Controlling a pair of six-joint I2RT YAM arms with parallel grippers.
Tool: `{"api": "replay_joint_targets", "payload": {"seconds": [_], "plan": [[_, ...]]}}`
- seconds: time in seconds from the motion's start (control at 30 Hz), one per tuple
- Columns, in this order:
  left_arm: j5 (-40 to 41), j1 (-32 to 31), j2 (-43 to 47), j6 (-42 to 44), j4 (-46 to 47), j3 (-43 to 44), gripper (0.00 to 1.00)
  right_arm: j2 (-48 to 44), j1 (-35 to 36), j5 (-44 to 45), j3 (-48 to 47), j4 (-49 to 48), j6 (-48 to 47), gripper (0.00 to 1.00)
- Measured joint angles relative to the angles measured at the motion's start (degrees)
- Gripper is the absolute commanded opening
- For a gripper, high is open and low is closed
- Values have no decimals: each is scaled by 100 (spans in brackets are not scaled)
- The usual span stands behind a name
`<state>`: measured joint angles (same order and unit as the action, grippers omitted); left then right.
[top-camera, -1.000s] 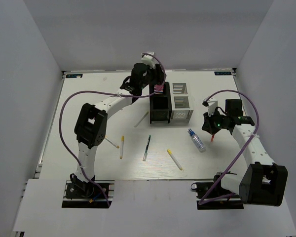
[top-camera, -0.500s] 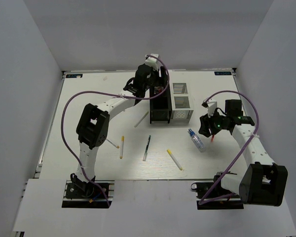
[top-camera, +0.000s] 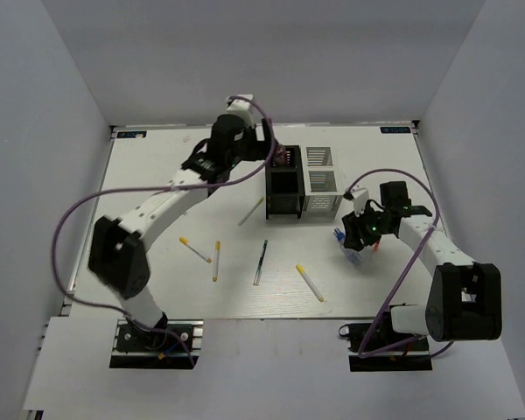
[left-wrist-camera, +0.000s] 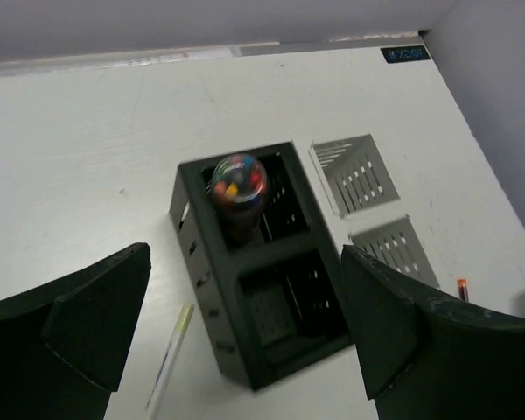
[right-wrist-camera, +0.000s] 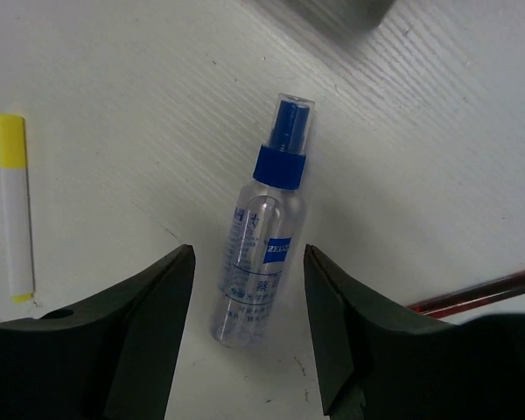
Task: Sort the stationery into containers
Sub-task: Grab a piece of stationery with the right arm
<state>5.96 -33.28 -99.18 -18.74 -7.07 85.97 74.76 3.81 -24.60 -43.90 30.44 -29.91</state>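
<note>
Table (top-camera: 149,201), far-centre: left holder (top-camera: 283,192) and right holder (top-camera: 322,188), side by side. Tube (left-wrist-camera: 238,185): upright in left holder's rear compartment. Slanted pen (top-camera: 251,211): just left of left holder's front corner. Toward the near edge, left to right: first pen (top-camera: 195,249), second pen (top-camera: 216,261), third pen (top-camera: 261,262), fourth pen (top-camera: 310,283). Bottle (right-wrist-camera: 264,258): lying flat, right-front of right holder; fifth pen (right-wrist-camera: 477,293) just right of it.
</note>
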Motion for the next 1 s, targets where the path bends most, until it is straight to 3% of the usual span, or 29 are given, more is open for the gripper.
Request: {"api": "replay_joint_targets", "payload": {"seconds": [0.2,0.4,0.5,0.57,0.7,0.83,1.0], "plan": [[527,52,2559,-828,-876,-1989,100,131,385,614,380,-562,328,59],[890,55,3895,-1836,-1899,-3587,100,382,651,1344,654,-1084,612,42],[951,55,4218,-2247,-2284,-4181,100,411,737,1554,669,-1292,702,30],[966,55,4343,-2415,-2433,-4441,100,444,780,1637,667,-1399,739,15],[968,55,4332,-2503,-2540,-4631,100,393,793,1585,669,-1342,616,1],[852,55,4116,-2358,-2354,-4629,100,-271,780,1012,697,-579,-118,0],[678,55,3550,-2037,-2024,-4601,91,-1665,789,-177,258,960,-1502,0]]}}
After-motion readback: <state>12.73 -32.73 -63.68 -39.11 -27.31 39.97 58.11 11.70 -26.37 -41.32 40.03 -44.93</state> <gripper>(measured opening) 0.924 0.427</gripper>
